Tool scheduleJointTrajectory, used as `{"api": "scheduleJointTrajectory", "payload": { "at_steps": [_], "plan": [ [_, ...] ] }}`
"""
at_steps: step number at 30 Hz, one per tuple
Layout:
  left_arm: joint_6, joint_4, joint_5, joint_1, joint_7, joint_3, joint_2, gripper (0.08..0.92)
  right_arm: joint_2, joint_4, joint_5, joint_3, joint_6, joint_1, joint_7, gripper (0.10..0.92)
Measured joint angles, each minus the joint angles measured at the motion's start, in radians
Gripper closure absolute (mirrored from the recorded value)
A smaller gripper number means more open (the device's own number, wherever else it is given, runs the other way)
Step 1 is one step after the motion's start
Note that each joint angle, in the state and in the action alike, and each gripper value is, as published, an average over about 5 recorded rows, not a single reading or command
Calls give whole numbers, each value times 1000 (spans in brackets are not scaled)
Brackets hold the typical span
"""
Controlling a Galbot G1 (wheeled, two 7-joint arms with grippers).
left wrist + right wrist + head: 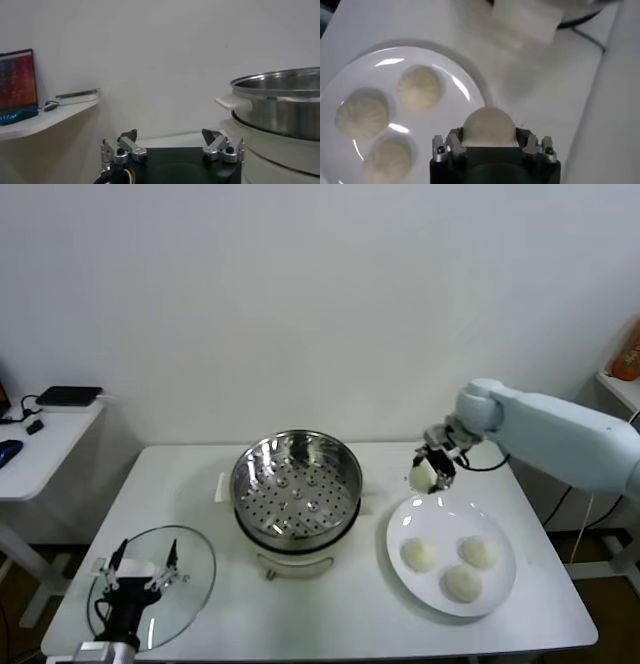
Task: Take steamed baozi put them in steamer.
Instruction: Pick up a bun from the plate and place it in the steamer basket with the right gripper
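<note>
My right gripper [430,472] is shut on one cream-white baozi [488,125] and holds it in the air above the far left rim of the white plate [497,588], to the right of the steamer. Three more baozi [420,554] [479,551] [462,584] lie on that plate. The steamer [297,484] is a shiny steel pot with a bare perforated tray, standing at the table's middle. My left gripper [146,569] hangs open at the front left, over the glass lid, with nothing between its fingers.
A round glass lid [190,579] lies flat at the front left of the white table [330,624]. A side table [40,439] with a dark box stands to the left. The steamer's white handle [232,102] juts out beside my left gripper.
</note>
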Motion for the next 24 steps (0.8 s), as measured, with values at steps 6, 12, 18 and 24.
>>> {"api": "scheduleJointTrajectory", "payload": {
  "at_steps": [6,12,18,24],
  "plan": [
    [1,-8,2,2,0,1,-4,177,73,3,14,-37,67,120,-2,347],
    [2,-11,2,2,1,-4,-5,177,178,-26,14,-48,119,172,-2,345],
    [4,-12,2,1,0,-6,-5,177,294,-81,-21,-42,177,167,9,340],
    [13,-22,3,-2,-2,-11,-4,177,395,-140,-103,-22,250,125,20,338]
  ]
}}
